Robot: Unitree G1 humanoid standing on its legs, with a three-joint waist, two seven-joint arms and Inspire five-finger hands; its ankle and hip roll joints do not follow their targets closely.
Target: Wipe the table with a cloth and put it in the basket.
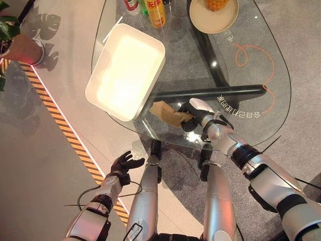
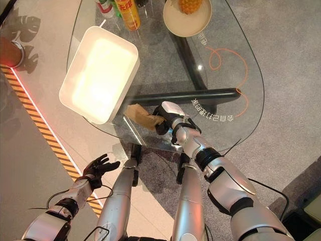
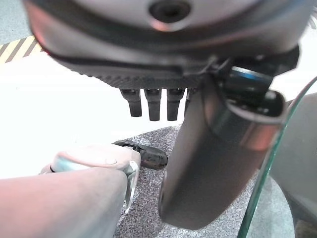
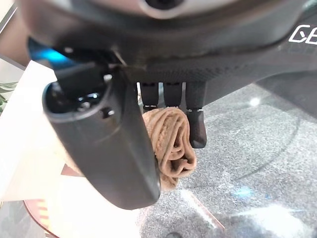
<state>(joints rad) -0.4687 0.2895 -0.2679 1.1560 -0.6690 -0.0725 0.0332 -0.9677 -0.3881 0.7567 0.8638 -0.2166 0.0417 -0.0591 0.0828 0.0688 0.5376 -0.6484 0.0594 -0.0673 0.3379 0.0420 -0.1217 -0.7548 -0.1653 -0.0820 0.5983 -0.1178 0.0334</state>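
Note:
A crumpled brown cloth [image 1: 167,113] lies on the glass table [image 1: 251,80] near its front edge, just off the near corner of the white rectangular basket [image 1: 156,49]. My right hand [image 1: 198,113] rests on the glass at the cloth's right end. In the right wrist view its fingers [image 4: 197,126] and thumb are curled round the bunched cloth [image 4: 171,144]. My left hand [image 1: 123,164] hangs below and in front of the table, over the floor. Its fingers [image 3: 153,103] are relaxed and hold nothing.
A round plate [image 1: 226,22] with a yellow fruit and some bottles [image 1: 156,12] stand at the table's far side. A black frame bar [image 1: 215,92] runs under the glass. A potted plant [image 1: 20,46] and striped floor tape [image 1: 65,128] lie to the left.

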